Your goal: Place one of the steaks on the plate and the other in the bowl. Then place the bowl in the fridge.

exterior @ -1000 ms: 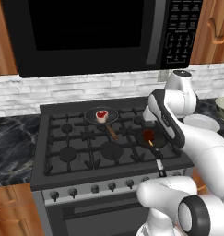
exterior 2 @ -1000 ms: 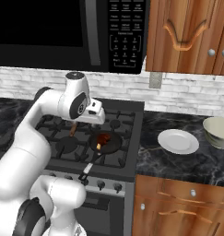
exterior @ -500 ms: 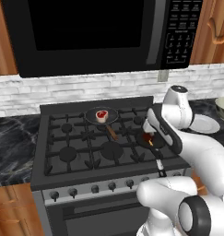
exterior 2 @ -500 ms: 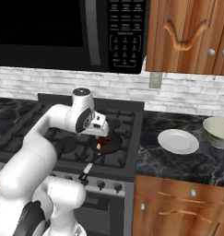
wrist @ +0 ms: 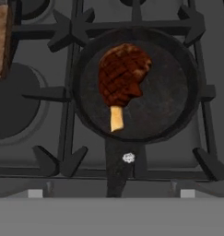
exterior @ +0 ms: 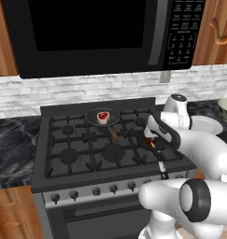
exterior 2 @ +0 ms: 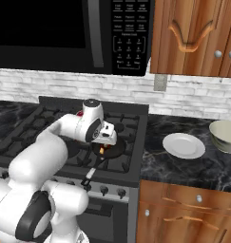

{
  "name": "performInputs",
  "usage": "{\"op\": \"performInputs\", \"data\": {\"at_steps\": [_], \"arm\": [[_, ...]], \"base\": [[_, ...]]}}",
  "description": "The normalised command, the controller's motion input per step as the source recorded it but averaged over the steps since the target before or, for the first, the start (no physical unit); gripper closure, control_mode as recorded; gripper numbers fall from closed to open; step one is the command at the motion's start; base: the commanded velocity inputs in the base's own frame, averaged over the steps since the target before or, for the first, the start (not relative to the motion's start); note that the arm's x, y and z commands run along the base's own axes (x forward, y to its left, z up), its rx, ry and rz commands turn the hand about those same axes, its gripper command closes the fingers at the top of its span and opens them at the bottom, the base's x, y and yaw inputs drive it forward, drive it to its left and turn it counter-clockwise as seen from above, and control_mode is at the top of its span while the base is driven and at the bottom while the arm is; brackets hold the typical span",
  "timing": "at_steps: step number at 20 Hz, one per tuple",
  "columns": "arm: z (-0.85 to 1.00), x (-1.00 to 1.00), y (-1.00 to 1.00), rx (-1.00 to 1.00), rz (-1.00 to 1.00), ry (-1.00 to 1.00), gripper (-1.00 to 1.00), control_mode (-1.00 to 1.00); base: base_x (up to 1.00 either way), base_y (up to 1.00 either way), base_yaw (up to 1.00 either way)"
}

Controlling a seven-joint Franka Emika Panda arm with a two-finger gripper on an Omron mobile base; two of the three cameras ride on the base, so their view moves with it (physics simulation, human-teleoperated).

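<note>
Lowered gripper (exterior 2: pixel 103 144) (jaws apart) hovers over brown steak (wrist: pixel 122 76).

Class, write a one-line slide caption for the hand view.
Dark reddish-brown grilled steak with a pale bone end lies in a round black frying pan on the grey gas stove grate.

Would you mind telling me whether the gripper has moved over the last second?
Yes. The gripper has come down toward the front pan, against the fixed stove.

Black microwave (exterior: pixel 101 35) at twelve o'clock over the dark gas stove (exterior: pixel 105 151); white brick backsplash (exterior 2: pixel 193 97) behind, wooden cabinets (exterior 2: pixel 195 35) at two, black marble counter (exterior 2: pixel 183 166) at three.
</note>
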Motion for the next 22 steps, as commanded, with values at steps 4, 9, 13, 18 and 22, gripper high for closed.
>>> {"op": "performInputs", "data": {"at_steps": [4,9,13,18,22], "arm": [[-0.24,0.36,0.0,0.0,0.0,0.0,-1.0,-1.0],[-0.25,0.45,0.0,0.0,0.0,0.0,-1.0,-1.0],[-0.32,0.46,0.0,0.0,0.0,0.0,-1.0,-1.0],[-0.37,0.47,-0.01,0.0,0.0,0.0,-1.0,-1.0],[-0.35,0.45,0.0,0.0,0.0,0.0,-1.0,-1.0]], "base": [[0.0,0.0,0.0],[0.0,0.0,0.0],[0.0,0.0,0.0],[0.0,0.0,0.0],[0.0,0.0,0.0]]}}
